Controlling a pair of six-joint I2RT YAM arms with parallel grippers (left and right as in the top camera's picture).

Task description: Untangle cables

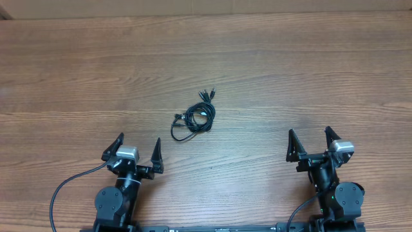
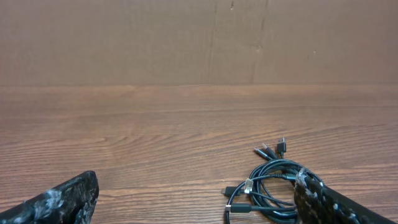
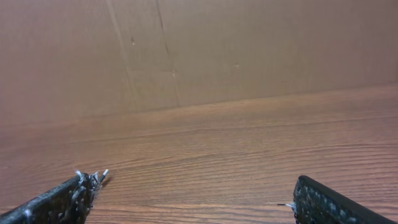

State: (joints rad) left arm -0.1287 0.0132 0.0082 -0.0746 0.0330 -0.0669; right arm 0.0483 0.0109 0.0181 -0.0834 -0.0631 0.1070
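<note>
The cables (image 1: 196, 116) lie bunched in a small black coil at the middle of the wooden table, plug ends fanning out toward the far side. In the left wrist view the coil (image 2: 267, 190) rests just beyond my right fingertip, with silver-tipped plugs showing. My left gripper (image 1: 136, 151) stands open near the front left, short of the bundle and to its left. My right gripper (image 1: 312, 143) is open at the front right, well away from the cables. In the right wrist view that open gripper (image 3: 196, 193) has only bare wood between its fingers.
A brown cardboard wall (image 2: 199, 40) stands along the far edge of the table (image 1: 77, 71). Thick black arm wires (image 1: 61, 190) trail by the left arm base at the front.
</note>
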